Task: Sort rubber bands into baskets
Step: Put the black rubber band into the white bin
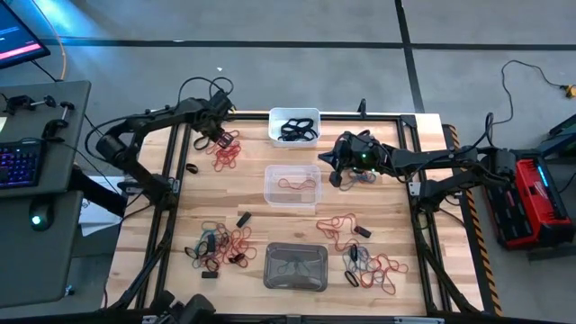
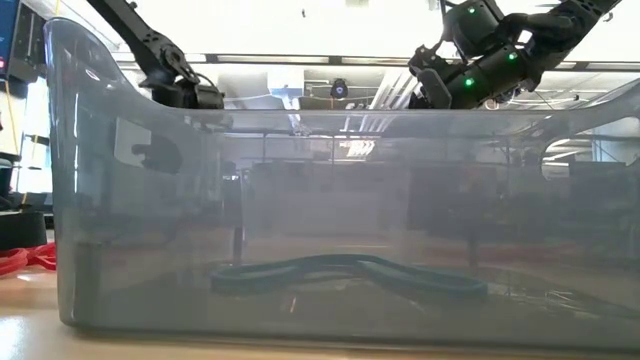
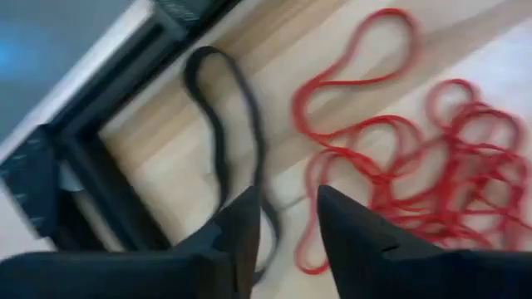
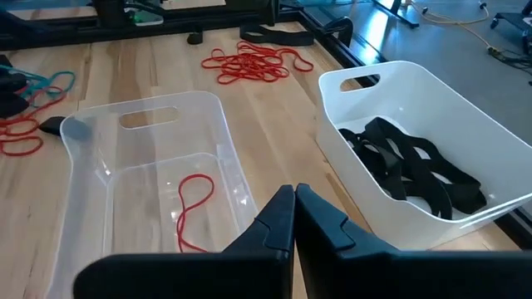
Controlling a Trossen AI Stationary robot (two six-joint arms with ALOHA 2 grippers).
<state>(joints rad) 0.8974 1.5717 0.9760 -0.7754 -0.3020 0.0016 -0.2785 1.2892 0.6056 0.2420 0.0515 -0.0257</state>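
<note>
At the table's far left, my left gripper (image 1: pixel 219 137) (image 3: pixel 287 224) points down, open, over a black rubber band (image 3: pixel 223 124) that lies flat beside a pile of red rubber bands (image 1: pixel 225 155) (image 3: pixel 416 166). The black band's near end lies below the fingers. My right gripper (image 1: pixel 331 162) (image 4: pixel 293 208) hangs shut and empty between the clear basket (image 1: pixel 292 184) (image 4: pixel 141 174), which holds one red band (image 4: pixel 193 208), and the white basket (image 1: pixel 294 126) (image 4: pixel 416 141), which holds black bands. The grey basket (image 1: pixel 295 265) (image 2: pixel 320 200) at the near edge holds teal bands (image 2: pixel 340 272). My left gripper has its open fingers (image 3: pixel 241 228) still well above the black band's near end (image 3: pixel 264 218), coming from above. They touch neither the band nor the table.
Mixed loose bands lie near left (image 1: pixel 220 245) and near right (image 1: pixel 371 267), with a red band (image 1: pixel 345 222) between them. Small black pieces (image 1: pixel 244 219) dot the wood. The table's black frame (image 3: pixel 108 141) runs close beside my left gripper.
</note>
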